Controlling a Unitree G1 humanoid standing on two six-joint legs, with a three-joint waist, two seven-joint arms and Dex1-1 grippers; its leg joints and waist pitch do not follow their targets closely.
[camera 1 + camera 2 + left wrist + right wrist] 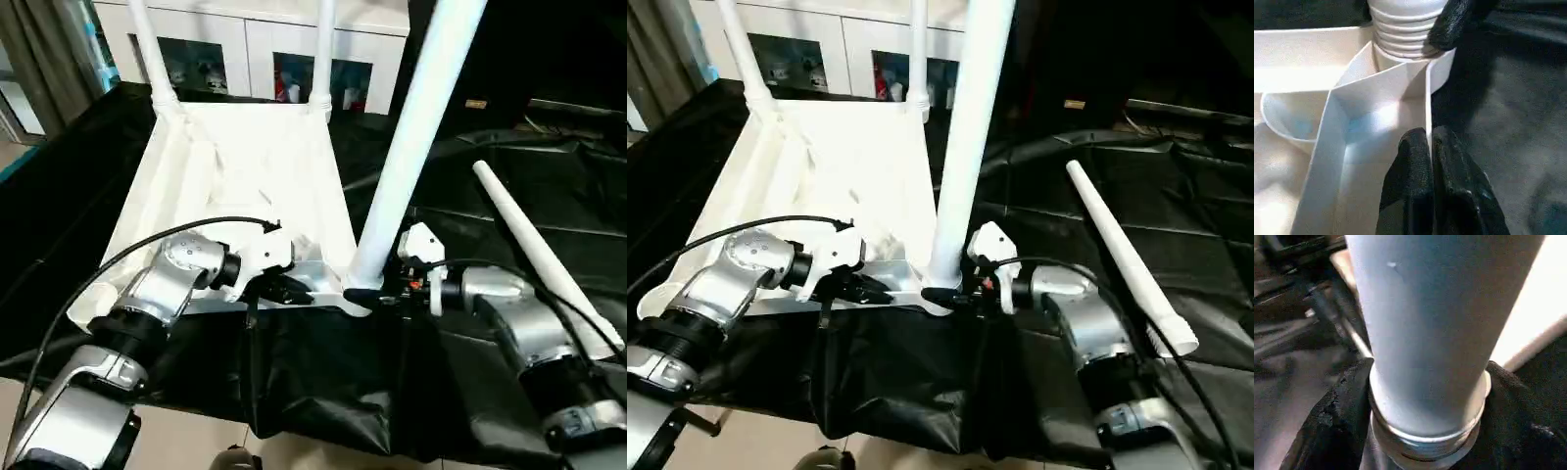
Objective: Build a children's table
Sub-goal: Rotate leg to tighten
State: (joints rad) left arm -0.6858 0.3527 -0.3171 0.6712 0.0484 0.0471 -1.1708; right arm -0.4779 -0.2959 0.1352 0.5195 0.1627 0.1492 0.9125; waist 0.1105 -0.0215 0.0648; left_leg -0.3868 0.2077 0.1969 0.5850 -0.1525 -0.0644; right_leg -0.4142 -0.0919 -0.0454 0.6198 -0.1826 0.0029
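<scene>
White plastic tabletop [245,186] lies upside down on the black-draped work table [549,196], ribbed underside up, as I see it from the head camera. Two legs [147,49] stand in the far corner sockets. A third leg [416,137] rises tilted from the near corner socket, right between my two grippers. Left gripper [286,288] sits on the near rim of the top, just beside that socket. Right gripper [392,291] is at the base of the third leg, from the other side. Fourth leg [539,250] lies loose on the cloth, beyond my right forearm and apart from the top. Left wrist cam: fingers [1418,166] pressed together, pinching the thin rim wall of the top; threaded leg end sits in the socket just ahead, with a black finger of the other gripper against it. Right wrist cam: black pads [1334,431] on both sides of the leg just above its threaded collar, touching it.
</scene>
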